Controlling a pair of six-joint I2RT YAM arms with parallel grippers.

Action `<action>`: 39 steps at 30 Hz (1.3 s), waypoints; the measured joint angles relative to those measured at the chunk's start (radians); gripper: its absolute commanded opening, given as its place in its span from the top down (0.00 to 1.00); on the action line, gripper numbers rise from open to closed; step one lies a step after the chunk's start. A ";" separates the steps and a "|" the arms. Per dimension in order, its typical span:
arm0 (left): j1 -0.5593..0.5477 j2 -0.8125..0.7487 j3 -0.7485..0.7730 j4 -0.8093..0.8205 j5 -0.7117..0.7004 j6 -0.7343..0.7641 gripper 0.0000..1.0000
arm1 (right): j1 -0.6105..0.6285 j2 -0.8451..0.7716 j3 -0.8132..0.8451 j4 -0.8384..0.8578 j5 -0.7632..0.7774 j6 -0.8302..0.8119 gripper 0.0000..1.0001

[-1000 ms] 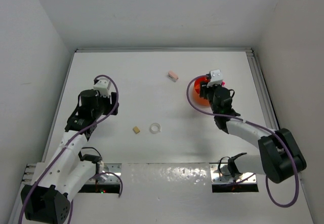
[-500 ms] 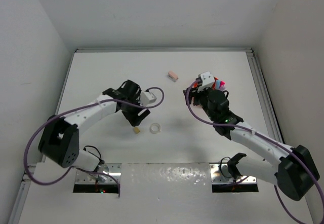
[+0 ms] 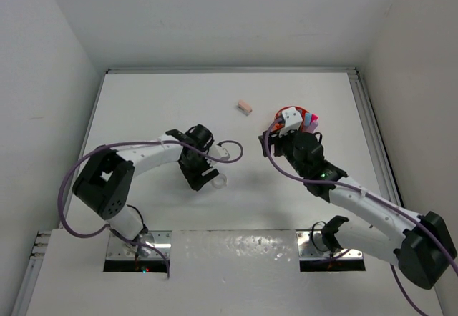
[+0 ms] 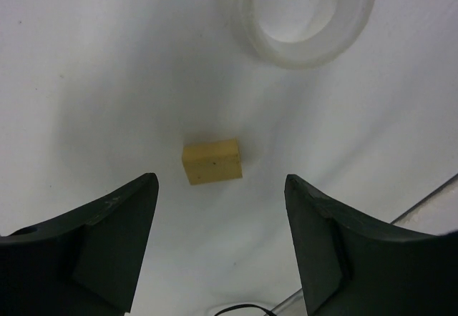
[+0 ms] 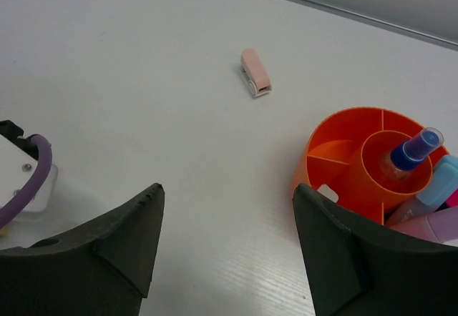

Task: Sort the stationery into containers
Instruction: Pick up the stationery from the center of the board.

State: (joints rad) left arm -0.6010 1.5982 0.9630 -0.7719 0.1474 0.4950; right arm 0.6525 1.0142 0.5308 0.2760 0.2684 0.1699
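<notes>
Left gripper [image 4: 218, 194] has lowered; tan eraser [image 4: 212, 161] centred between spread jaws

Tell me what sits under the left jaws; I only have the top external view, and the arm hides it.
Observer: A tan eraser block lies on the table, centred between the open left jaws; neither touches it.
Operator: And the tape ring?
Observer: The clear tape ring lies just beyond the block, apart from it.
Operator: Right arm holding anything?
Observer: No; the right jaws are open and empty, near the orange tub.
</notes>
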 measured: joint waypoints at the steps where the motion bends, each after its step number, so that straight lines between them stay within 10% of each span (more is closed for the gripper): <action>1: -0.001 0.006 -0.001 0.013 0.000 -0.008 0.33 | 0.000 -0.003 0.000 -0.003 0.003 0.000 0.29; 11: -0.016 0.065 -0.033 0.069 -0.036 -0.070 0.43 | 0.004 -0.034 -0.002 -0.026 0.034 0.000 0.29; 19: -0.018 0.066 -0.038 0.071 -0.061 -0.086 0.97 | 0.005 -0.052 -0.002 -0.043 0.047 0.000 0.28; 25: -0.017 0.048 0.004 0.064 -0.035 -0.084 1.00 | 0.004 -0.090 0.011 -0.107 0.070 0.008 0.27; 31: -0.005 -0.233 0.042 0.115 -0.011 -0.003 1.00 | 0.004 -0.095 0.210 -0.332 0.042 0.023 0.43; 39: -0.012 -0.794 -0.170 0.592 0.179 0.079 1.00 | 0.033 -0.036 0.457 -0.436 -0.211 0.158 0.61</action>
State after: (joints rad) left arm -0.6128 0.8040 0.7929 -0.1799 0.3260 0.5735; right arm 0.6853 0.9783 0.9878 -0.1596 0.0570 0.3283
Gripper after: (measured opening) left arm 0.319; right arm 0.371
